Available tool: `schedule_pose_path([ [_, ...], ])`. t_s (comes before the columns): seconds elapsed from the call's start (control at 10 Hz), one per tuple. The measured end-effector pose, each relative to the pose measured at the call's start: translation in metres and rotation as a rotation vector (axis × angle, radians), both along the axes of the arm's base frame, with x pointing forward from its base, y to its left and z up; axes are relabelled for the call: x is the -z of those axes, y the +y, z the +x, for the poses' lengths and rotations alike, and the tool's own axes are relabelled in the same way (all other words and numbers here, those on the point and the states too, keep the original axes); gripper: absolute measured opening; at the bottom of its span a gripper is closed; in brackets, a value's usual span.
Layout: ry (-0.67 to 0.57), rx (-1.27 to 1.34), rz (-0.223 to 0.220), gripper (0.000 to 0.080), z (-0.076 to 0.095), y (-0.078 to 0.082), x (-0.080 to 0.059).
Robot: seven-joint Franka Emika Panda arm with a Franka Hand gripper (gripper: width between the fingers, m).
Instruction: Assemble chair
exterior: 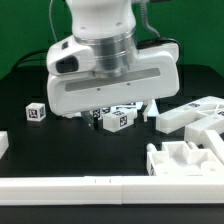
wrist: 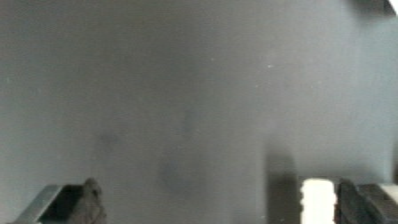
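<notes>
The chair is in loose glossy white parts with black-and-white tags. A small tagged cube (exterior: 37, 113) lies at the exterior view's left. Tagged pieces (exterior: 116, 121) lie just behind my gripper (exterior: 120, 116), which hangs low over the table. Larger bar and slab parts (exterior: 195, 114) lie at the right, and a blocky notched part (exterior: 186, 158) sits at the front right. In the wrist view my gripper (wrist: 222, 206) is open, with its fingertips (wrist: 71, 204) wide apart over blurred grey table. A white piece (wrist: 320, 198) shows just inside one finger, and contact is unclear.
A long white border rail (exterior: 100, 189) runs along the front edge. Another white piece (exterior: 3, 143) sits at the far left edge. The table top is black (exterior: 70, 150).
</notes>
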State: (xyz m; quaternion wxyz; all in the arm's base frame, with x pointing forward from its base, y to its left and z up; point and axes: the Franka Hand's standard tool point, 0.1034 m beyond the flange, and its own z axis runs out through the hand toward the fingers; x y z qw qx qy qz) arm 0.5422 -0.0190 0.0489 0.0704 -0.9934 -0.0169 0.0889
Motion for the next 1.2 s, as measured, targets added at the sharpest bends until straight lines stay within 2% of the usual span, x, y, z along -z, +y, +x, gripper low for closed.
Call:
schedule_pose_path([
  [0.1, 0.017, 0.132, -0.020, 0.0649, 0.000, 0.000, -0.002],
  [0.3, 0.053, 0.385, 0.025, 0.0649, -0.001, 0.002, 0.000],
  [0.6, 0.072, 0.375, 0.033, 0.0649, -0.002, 0.006, 0.000],
  [0.7, 0.095, 0.415, 0.052, 0.0649, -0.005, 0.004, 0.000],
  [0.8, 0.180, 0.426, 0.071, 0.0649, -0.014, 0.004, -0.003],
  [1.2, 0.452, 0.387, 0.139, 0.0649, -0.023, 0.006, -0.002],
])
